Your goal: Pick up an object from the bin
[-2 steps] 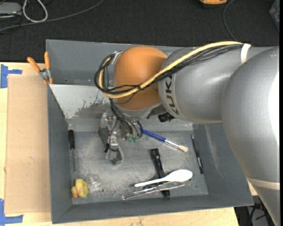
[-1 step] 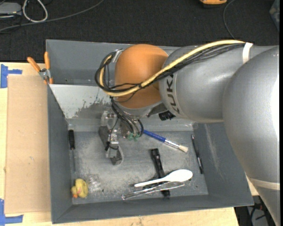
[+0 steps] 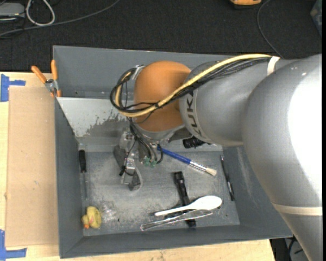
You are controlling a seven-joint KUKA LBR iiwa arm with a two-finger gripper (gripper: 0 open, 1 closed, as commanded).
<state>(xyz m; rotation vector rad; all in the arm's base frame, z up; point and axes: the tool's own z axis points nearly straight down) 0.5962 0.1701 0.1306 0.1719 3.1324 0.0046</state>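
My gripper (image 3: 127,173) hangs under the orange cover, low over the bare floor in the left middle of the bin. It is open and I see nothing between its fingers. A paintbrush with a blue handle (image 3: 180,159) lies just to its right, bristles pointing right. Further right and nearer the front, a black marker (image 3: 180,185) lies on the floor. A white spoon (image 3: 199,205) rests across it, beside metal tongs (image 3: 174,219) at the front.
A yellow rubber duck (image 3: 91,217) sits in the front left corner beside a scrap of clear plastic (image 3: 108,214). A black-handled screwdriver (image 3: 82,161) lies along the left wall and a black pen along the right. The arm covers the bin's back right.
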